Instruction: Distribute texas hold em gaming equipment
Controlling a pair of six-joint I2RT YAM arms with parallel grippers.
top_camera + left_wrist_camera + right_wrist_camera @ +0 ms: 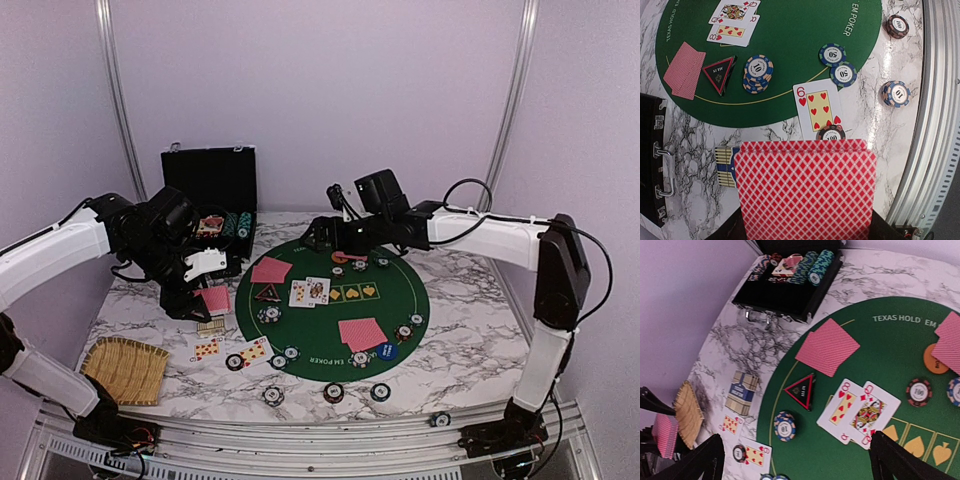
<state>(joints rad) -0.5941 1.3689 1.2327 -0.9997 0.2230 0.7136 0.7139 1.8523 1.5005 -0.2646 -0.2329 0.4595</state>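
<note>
My left gripper [203, 290] is shut on a few red-backed playing cards [805, 190], held above the marble left of the green felt mat [400, 285]. Below them lie a six of hearts [816, 107] with a chip on it, and loose striped chips [758, 73]. My right gripper [797, 462] is open and empty, hovering over the mat's far side above the face-up eight and queen [860, 410]. The dark triangular marker [801, 390], an orange button [934, 359], a blue button [386, 351] and three face-down card pairs [362, 333] lie on the mat.
The open black chip case [212, 195] stands at the back left with chips inside. A woven straw mat [125, 368] lies at the front left. A blue and beige card box [726, 165] lies on the marble by the mat. A metal rail [940, 125] runs along the near edge.
</note>
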